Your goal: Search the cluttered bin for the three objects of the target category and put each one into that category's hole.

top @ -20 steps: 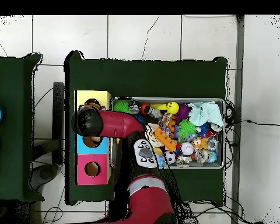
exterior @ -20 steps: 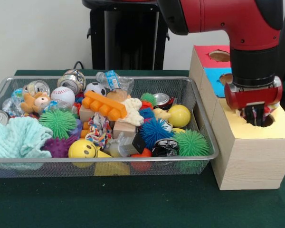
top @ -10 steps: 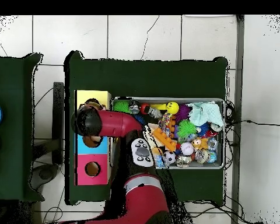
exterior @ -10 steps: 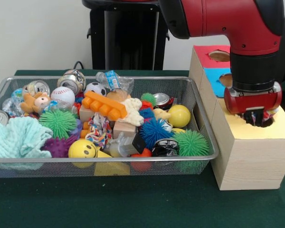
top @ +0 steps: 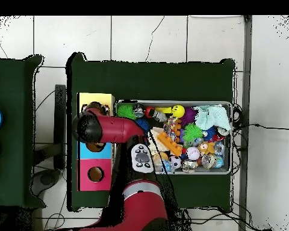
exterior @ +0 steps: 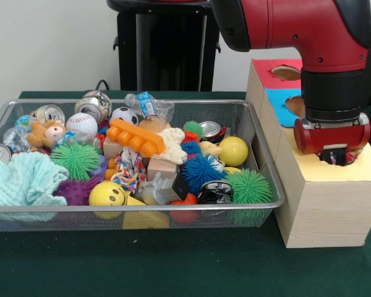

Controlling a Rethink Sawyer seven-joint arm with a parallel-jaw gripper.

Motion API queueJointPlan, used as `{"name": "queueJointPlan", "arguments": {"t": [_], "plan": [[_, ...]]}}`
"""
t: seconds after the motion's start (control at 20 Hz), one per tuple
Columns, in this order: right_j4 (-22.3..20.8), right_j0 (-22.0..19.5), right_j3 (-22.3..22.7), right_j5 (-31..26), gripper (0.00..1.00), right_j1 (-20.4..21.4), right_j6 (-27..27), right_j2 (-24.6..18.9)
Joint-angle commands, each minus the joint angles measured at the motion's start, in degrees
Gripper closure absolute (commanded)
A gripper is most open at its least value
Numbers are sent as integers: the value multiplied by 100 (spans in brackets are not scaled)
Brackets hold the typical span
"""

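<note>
The wire mesh bin [exterior: 136,209] holds a heap of toys; it also shows in the overhead view [top: 174,102]. A whitish fabric piece with colour blotches [exterior: 128,168] lies in the bin's middle, between the spiky balls. The yellow-topped wooden box [exterior: 334,172] stands right of the bin. My gripper [exterior: 335,157] is sunk into that box's round hole [exterior: 353,159], and its tip is hidden inside. A few bright specks show at the hole's edge beside it; I cannot tell what they are. In the overhead view the arm's wrist [top: 90,127] covers the hole.
A blue-topped box [exterior: 283,105] and a red-topped box [exterior: 273,73] stand behind the yellow one. A teal towel [exterior: 21,179], a yellow smiley ball [exterior: 106,193], an orange brick [exterior: 136,137], cans and spiky balls fill the bin. The pedestal [exterior: 167,46] stands behind.
The gripper has dropped lower into the yellow box's hole, so its dark tip shows less than before. The bin's contents have not moved.
</note>
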State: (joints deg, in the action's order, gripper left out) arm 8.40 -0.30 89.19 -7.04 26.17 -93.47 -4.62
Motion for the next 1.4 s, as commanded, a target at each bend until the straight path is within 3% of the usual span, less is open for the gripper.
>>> {"name": "queueJointPlan", "arguments": {"t": [0.05, 0.4, 0.45, 0.75, 1.4], "plan": [[-377, -10, 304, 684, 100, -1319, -937, -42], [-348, -140, 391, 1065, 100, -1340, -1005, -180], [-333, -142, 374, 978, 0, -1341, -944, -181], [-579, -302, 335, 831, 0, -1315, -705, -385], [-481, -399, 376, 558, 0, -1334, -763, -492]]}}
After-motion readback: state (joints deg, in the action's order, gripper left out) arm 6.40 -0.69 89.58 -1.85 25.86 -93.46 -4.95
